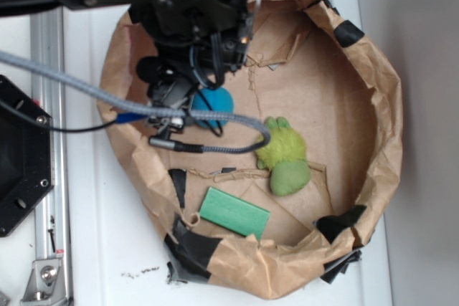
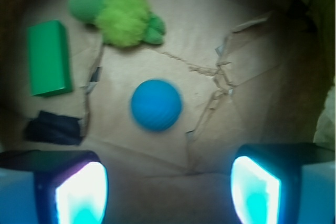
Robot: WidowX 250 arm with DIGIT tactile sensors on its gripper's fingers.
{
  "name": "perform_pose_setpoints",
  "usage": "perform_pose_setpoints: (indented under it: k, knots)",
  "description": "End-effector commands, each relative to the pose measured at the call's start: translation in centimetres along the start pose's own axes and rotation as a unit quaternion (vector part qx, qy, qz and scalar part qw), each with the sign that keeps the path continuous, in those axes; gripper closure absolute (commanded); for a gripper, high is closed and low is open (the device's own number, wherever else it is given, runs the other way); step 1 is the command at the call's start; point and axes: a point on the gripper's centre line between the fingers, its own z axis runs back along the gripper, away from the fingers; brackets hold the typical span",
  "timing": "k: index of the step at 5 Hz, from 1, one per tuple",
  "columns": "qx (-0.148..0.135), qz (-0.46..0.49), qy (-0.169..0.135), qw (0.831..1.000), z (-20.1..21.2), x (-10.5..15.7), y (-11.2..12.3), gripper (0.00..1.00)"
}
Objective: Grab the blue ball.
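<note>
Paper-walled bowl (image 1: 373, 91), blue ball (image 2: 156, 105) unobstructed

I see a white tabletop (image 1: 107, 241) under a crumpled brown paper enclosure (image 1: 387, 105) patched with black tape (image 1: 190, 249). Left of the enclosure runs a metal rail (image 1: 46, 55). Right of it lies a grey surface (image 1: 423, 134).

You're looking at a robot test bench in a lab or workshop. A white tabletop (image 1: 107, 249) carries a bolted aluminium rail (image 1: 49, 141) and a black mounting plate (image 1: 18, 155). The work area is a makeshift bowl of crumpled brown paper (image 1: 380, 105) patched with black tape (image 1: 190, 249), holding only test props: a blue ball, a green plush toy (image 1: 283, 155) and a flat green block (image 1: 234, 212).
</note>
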Motion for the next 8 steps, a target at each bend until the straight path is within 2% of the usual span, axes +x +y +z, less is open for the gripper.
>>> perform_pose_setpoints:
  k: [1, 2, 3, 4, 5, 6, 8]
  knots:
    - [0.017, 0.006, 0.039, 0.999, -2.3, -0.2, 0.4, 0.00]
    - [0.017, 0.001, 0.053, 0.998, -3.8, -0.9, 0.7, 0.00]
    - [0.000, -0.030, -0.001, 1.000, -4.1, 1.1, -0.2, 0.00]
    - [-0.011, -0.041, 0.009, 0.999, -5.2, 2.4, -0.9, 0.00]
    - [-0.006, -0.034, 0.058, 0.998, -8.0, 2.0, -0.5, 0.00]
    - [-0.030, -0.026, 0.063, 0.997, -8.1, 1.8, 0.0, 0.00]
    - [-0.030, -0.023, 0.077, 0.996, -8.2, 0.6, 0.8, 0.00]
